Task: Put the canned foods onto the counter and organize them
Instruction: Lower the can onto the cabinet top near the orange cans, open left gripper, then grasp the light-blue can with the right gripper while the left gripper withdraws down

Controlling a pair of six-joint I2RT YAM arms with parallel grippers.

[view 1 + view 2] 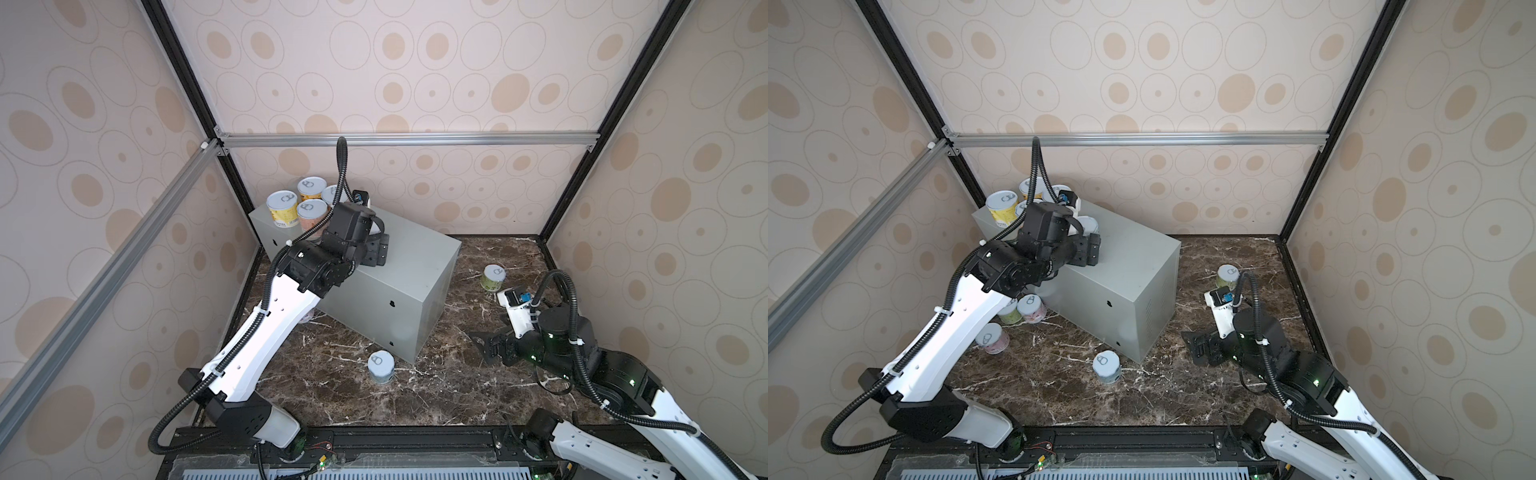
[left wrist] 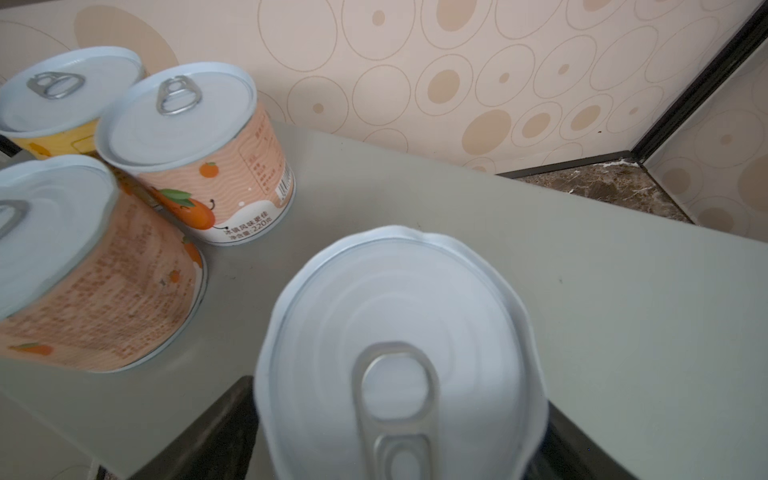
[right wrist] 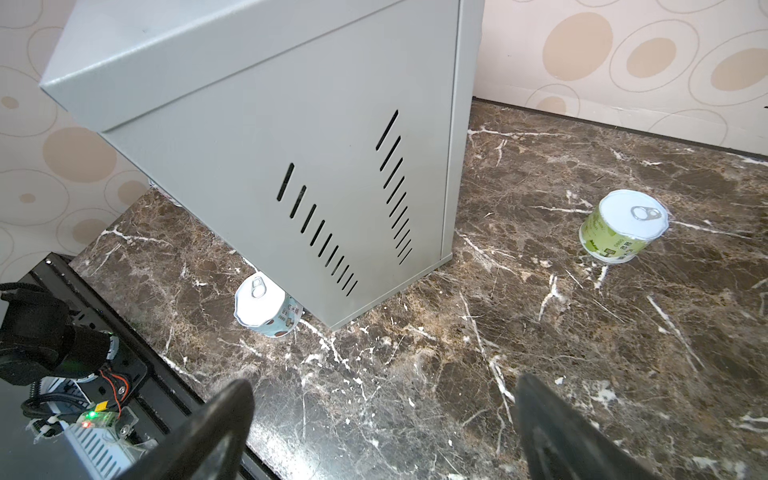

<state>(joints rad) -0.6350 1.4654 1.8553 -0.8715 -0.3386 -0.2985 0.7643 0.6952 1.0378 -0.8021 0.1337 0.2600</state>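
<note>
**Five cans up, five still on the floor**

The large plain grey metal box serving as the bench [image 1: 399,266] carries half of the short round pull-tab cans. Four are bunched at its far left corner: two yellow-label cans [image 1: 281,208] [image 1: 311,188] and two peach-label cans [image 2: 187,137] [image 2: 83,270]. A fifth white-lidded can [image 2: 395,299] stands upright just beside them, toward the middle of the bench top, its label hidden. The left hand [image 2: 399,399] has a finger on either side of this can. The lid hides whether they press it, so I cannot tell if it is gripped or released.

Five cans remain on the dark brown marble floor [image 1: 415,395]:
- A blue-label can [image 1: 380,365] is near the bench's near corner.
- A green-label can [image 1: 493,277] is well off its right end.
- A pale green can [image 1: 1011,313] and two pink cans [image 1: 1033,308] [image 1: 992,338] sit along its left side.

The right hand [image 3: 384,382] hovers over bare floor, fingers wide apart and empty.

One peach label shows a cartoon orange, a barcode and Chinese print ending "220克". The other labels are too blurred or too small to read.
</note>
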